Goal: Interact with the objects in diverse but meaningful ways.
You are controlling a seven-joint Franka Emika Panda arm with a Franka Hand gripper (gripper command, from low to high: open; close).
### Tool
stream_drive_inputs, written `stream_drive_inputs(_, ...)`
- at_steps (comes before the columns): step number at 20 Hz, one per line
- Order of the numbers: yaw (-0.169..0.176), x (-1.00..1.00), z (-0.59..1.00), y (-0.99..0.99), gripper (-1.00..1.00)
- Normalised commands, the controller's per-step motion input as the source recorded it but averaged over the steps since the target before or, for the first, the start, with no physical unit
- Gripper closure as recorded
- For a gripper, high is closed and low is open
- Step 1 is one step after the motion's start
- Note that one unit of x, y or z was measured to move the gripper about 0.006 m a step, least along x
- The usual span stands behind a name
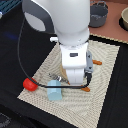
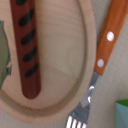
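Arm body (image 1: 70,35) blocks mat (image 1: 107,65) centre; tomato (image 1: 30,84), blue cup (image 1: 54,93) crowd near edge; far corner open.

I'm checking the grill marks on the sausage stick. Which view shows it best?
The wrist view: the brown sausage stick lies close up on a wooden plate, its dark stripes clear. In the exterior view the arm hides it entirely.
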Motion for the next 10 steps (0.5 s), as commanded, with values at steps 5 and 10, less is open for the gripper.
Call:
stream_drive_inputs(5,-0.011,-0.01,-0.02,0.23,-1.0)
stream_drive_inputs(10,-0.012,-0.06,-0.06,0.1,-1.0)
